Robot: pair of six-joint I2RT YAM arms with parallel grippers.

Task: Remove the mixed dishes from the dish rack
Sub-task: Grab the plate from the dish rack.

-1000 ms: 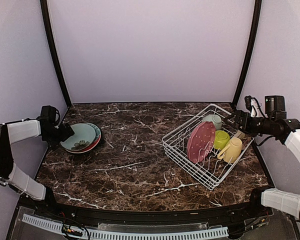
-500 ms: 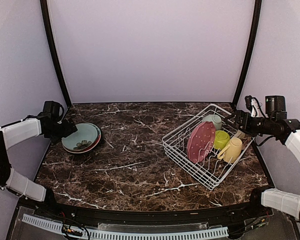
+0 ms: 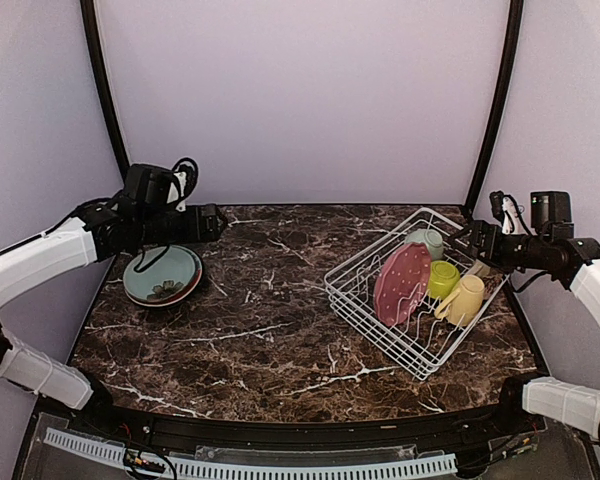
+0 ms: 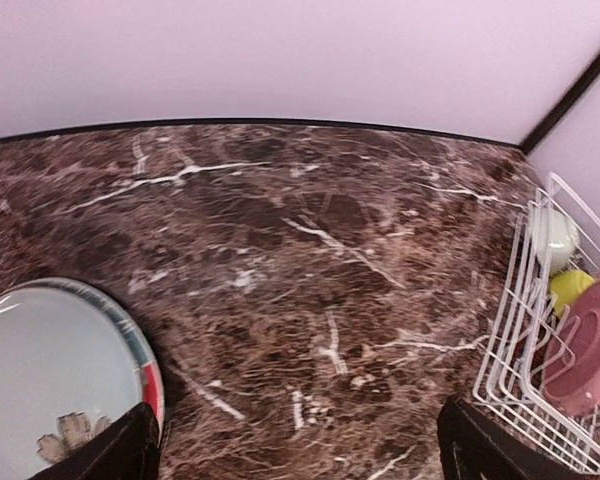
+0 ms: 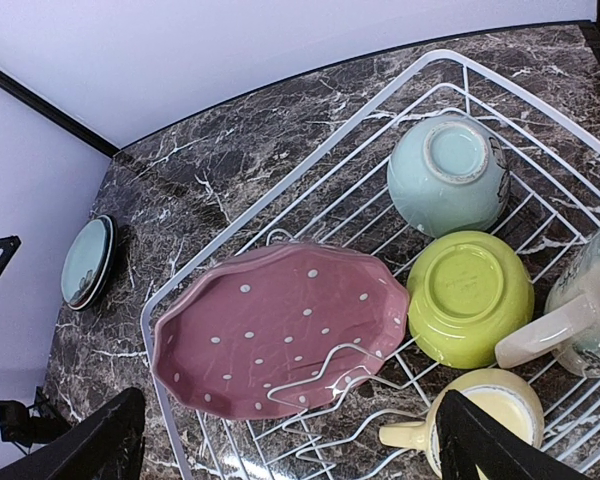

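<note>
Top external view: white wire dish rack at three o'clock holds a maroon-pink dotted plate, lime-green bowl and yellow mug. Left gripper at ten o'clock and right gripper beside the rack are both spread wide

Left arm and right arm reach inward, left fingers and right fingers spread wide

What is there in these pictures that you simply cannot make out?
1. Stack of round plates: the top view is too small to count what lies under the pale teal top plate; the left wrist view's corner cuts it off.
2. Cream-grey mug: cut by the right wrist view's right edge.
3. Yellow mug: cut by that view's bottom edge.
4. White wire dish rack: its floor behind the maroon-pink dotted plate is hidden in the top view.
</note>
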